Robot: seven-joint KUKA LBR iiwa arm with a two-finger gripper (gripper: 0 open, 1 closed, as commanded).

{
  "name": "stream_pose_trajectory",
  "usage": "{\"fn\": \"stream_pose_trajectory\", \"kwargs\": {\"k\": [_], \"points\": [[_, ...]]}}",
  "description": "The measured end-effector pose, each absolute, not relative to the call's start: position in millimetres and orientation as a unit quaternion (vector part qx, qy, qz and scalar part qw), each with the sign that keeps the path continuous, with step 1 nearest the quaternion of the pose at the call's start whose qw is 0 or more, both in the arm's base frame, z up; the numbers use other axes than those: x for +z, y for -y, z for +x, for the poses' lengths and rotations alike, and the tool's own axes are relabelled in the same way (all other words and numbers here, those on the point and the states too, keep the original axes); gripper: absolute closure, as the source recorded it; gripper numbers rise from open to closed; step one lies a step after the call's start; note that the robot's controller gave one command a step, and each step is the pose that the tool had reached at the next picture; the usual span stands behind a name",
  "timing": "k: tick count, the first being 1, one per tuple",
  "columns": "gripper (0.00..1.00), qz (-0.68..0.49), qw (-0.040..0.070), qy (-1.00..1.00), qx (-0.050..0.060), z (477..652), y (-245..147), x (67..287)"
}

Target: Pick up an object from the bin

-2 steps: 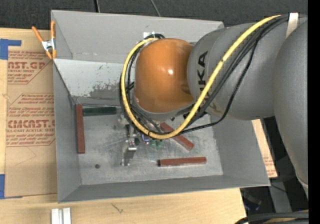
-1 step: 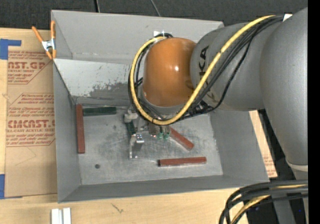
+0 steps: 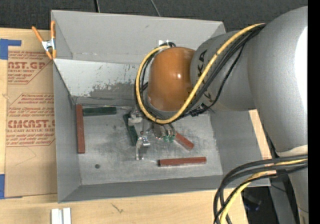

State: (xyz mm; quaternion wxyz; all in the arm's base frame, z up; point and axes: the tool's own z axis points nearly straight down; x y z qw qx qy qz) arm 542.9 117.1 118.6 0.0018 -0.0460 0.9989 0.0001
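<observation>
My gripper hangs low over the middle of the bin floor, under the arm's orange dome. A short dark green block lies just to its left, touching or nearly touching it. To its right a small green bit sits beside a short red-brown piece. A long red-brown stick lies flat in front of the gripper, toward the bin's near wall.
Another long red-brown stick lies along the left wall. A dark green bar rests at the foot of the back slope. The arm and its cables cover the bin's right rear part.
</observation>
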Motion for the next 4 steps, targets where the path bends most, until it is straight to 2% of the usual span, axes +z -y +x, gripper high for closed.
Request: {"fn": "stream_pose_trajectory", "kwargs": {"k": [1, 2, 3, 4], "points": [[1.00, -0.158, 0.009, -0.987, 0.001, 559.2, -87, 81], [0.00, -0.158, 0.006, -0.987, 0.001, 556.6, -87, 77], [0.00, -0.157, 0.007, -0.988, 0.001, 557.2, -87, 78], [0.00, -0.095, 0.000, -0.995, 0.001, 547.1, -70, 95]]}}
